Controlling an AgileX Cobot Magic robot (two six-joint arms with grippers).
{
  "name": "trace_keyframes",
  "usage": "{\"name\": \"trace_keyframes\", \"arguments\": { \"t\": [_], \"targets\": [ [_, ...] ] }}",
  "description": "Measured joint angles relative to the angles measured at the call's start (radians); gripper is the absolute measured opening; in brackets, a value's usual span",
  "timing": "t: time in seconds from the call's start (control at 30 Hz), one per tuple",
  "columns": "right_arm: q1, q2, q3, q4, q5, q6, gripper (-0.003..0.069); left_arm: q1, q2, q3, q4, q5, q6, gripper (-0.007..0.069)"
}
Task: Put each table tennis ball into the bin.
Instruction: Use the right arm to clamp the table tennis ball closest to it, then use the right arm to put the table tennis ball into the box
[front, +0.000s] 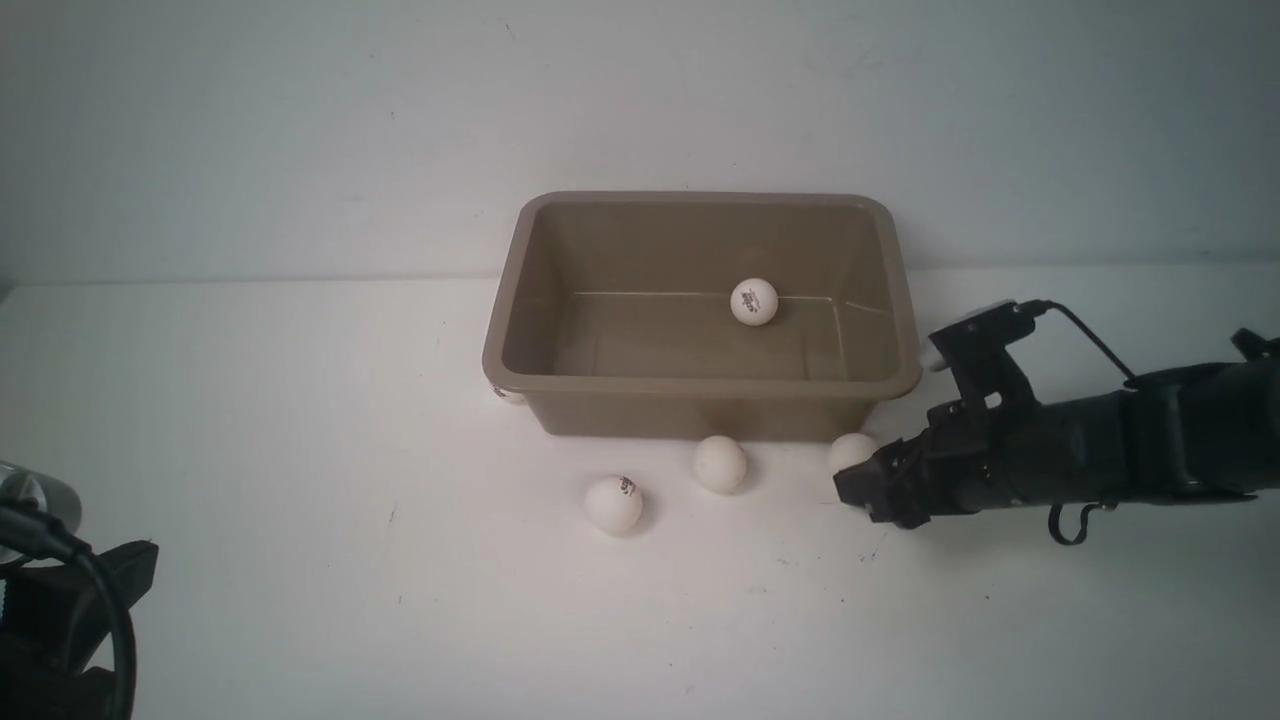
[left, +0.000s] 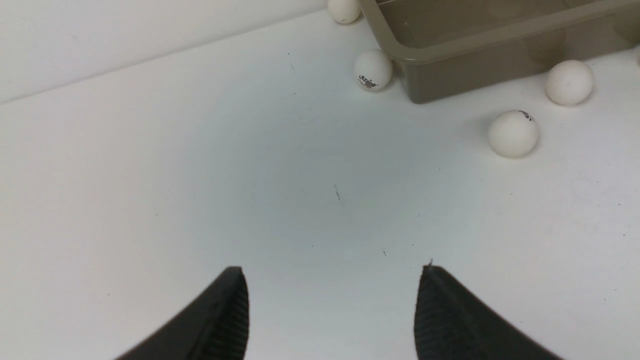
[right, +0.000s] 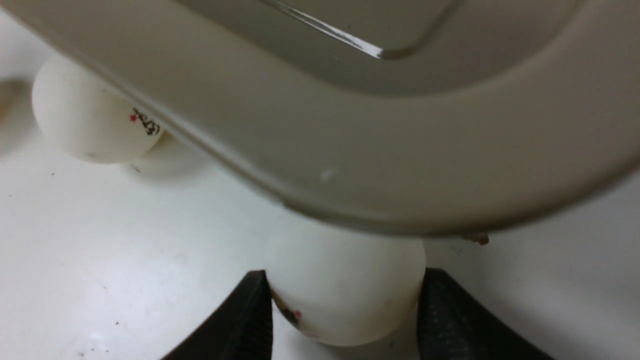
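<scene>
The taupe bin stands mid-table with one table tennis ball inside. On the table before its front wall lie three balls. My right gripper reaches in low from the right and is shut on the rightmost ball. In the right wrist view that ball sits between both black fingers under the bin's corner rim. My left gripper is open over bare table, far from the balls. It sees a logo ball at the bin's corner.
Another ball lies beside the bin's left wall, and a further one rests against the front wall. A pale wall rises close behind the bin. The left arm sits at the near left corner.
</scene>
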Motion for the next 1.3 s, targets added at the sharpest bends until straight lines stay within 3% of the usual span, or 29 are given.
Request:
{"name": "trace_keyframes", "arguments": {
  "t": [0.2,0.33,0.53,0.7,0.83,1.03,1.3],
  "targets": [
    [0.000,-0.048,0.001,-0.009,-0.061,-0.013,0.0340,0.000,0.000,0.000,0.000,0.000,0.000,0.0405],
    [0.000,-0.117,0.001,-0.081,-0.114,0.007,0.0340,0.000,0.000,0.000,0.000,0.000,0.000,0.0405],
    [0.000,-0.237,0.002,-0.330,-0.132,0.193,0.0340,0.000,0.000,0.000,0.000,0.000,0.000,0.0405],
    [0.000,-0.283,0.003,-0.635,-0.118,0.469,0.0340,0.000,0.000,0.000,0.000,0.000,0.000,0.0405],
    [0.000,-0.285,0.003,-0.743,-0.103,0.571,0.0340,0.000,0.000,0.000,0.000,0.000,0.001,0.0405],
    [0.000,-0.285,0.003,-0.753,-0.082,0.567,0.0340,0.000,0.000,0.000,0.000,0.000,0.001,0.0405],
    [0.000,-0.285,-0.094,-0.608,-0.030,0.454,0.0340,0.000,0.000,0.000,0.000,0.000,0.001,0.0405]
  ]
}}
